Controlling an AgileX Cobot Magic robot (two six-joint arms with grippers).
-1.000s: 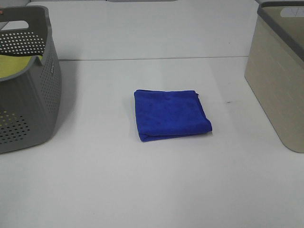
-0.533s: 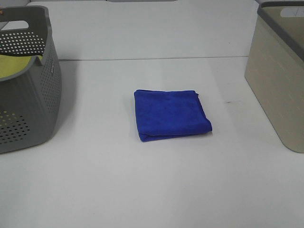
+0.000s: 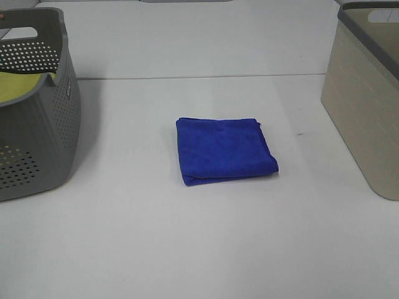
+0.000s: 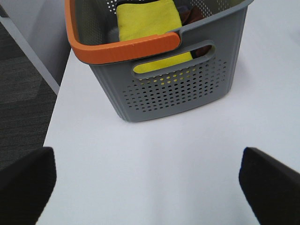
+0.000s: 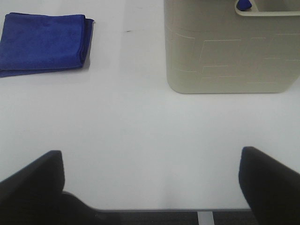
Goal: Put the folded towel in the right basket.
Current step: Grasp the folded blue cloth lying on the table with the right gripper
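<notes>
Left claw [image 4: 147, 171] and right claw [image 5: 150, 168] spread wide, folded towel [image 3: 224, 151] unmoved since earlier

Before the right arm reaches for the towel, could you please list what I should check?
1. Towel folded, flat on the table: ok.
2. Nothing lying on the towel: ok.
3. Right basket upright, top open: ok.
4. Room inside that basket: cannot tell, inside mostly hidden.
5. Right gripper open, nothing held: ok.
6. Left gripper open, facing the left basket: ok.
</notes>
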